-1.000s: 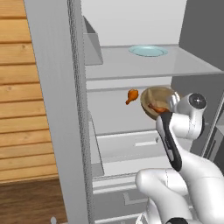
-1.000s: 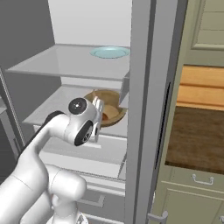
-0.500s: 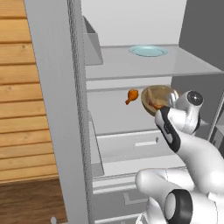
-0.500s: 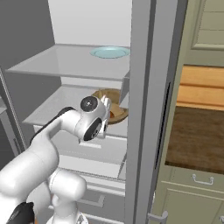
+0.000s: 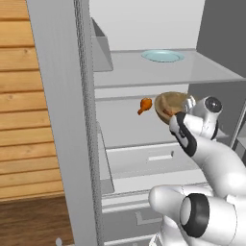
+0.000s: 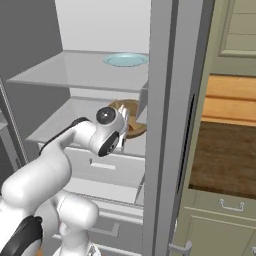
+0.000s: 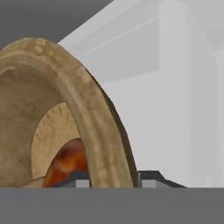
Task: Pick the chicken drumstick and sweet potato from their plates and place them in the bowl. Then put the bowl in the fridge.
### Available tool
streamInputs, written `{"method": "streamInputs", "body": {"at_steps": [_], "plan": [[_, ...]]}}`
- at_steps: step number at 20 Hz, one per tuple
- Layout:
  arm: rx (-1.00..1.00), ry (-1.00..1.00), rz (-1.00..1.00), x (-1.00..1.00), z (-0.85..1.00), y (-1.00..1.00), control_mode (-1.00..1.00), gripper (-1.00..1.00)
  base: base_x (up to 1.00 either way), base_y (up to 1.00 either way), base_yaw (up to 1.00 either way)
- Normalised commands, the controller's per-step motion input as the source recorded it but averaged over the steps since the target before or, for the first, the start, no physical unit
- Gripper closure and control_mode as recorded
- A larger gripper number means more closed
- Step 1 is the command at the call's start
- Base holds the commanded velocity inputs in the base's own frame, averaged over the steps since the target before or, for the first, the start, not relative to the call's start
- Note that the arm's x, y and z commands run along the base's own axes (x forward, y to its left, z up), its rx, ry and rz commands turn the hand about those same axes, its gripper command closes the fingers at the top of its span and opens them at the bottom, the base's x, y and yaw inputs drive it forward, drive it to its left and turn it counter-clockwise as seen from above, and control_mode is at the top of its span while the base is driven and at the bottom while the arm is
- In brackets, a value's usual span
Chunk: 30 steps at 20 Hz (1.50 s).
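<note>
Gripping the bowl (image 7: 100,131) by its thick wall, the gripper (image 7: 114,178) has one dark fingertip inside the rim and the other outside it, at the bottom centre of the hand view. That pinch on the rim looks like the reason the bowl hangs tilted: its mouth faces the left of that view rather than upward. An orange-red lump, probably the chicken drumstick (image 7: 70,164), lies low inside the bowl, just beside the inner fingertip, where the slope would let it settle.

In the left base view the bowl (image 5: 174,102) sits right of centre, over the middle shelf of the open fridge (image 5: 144,129), with the arm's wrist directly below and to its right. Another chicken drumstick (image 5: 144,105) shows just to the left of the bowl, outside its rim; whether it rests on the shelf or is in the air cannot be told. Judging by this, the drumstick has slipped out of the tilted bowl, so the task would not be complete even once the bowl is set down.

Further out, a pale blue dish (image 5: 163,55) stands on the upper shelf, well above the bowl. In the right base view the bowl (image 6: 131,118) peeks from behind the wrist at centre.
</note>
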Motion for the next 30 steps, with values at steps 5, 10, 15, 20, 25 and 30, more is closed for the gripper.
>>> {"method": "streamInputs", "body": {"at_steps": [5,10,15,20,25,30], "plan": [[0.00,-0.22,-0.01,-0.07,0.54,0.05,-1.00,-1.00,0.00,0.00,0.00],[-0.01,-0.33,-0.01,-0.38,0.63,0.23,-1.00,-1.00,0.00,0.00,0.00],[0.06,-0.25,0.00,-0.80,0.42,0.11,-1.00,-1.00,0.00,0.00,0.00],[0.09,-0.24,0.00,-1.00,0.84,0.34,-1.00,-1.00,0.00,0.00,0.00],[-0.10,0.14,0.06,-0.80,1.00,0.56,-1.00,-1.00,0.00,0.00,0.00],[-0.21,0.67,0.13,-0.78,0.95,0.05,-1.00,-1.00,0.00,0.00,0.00]]}}
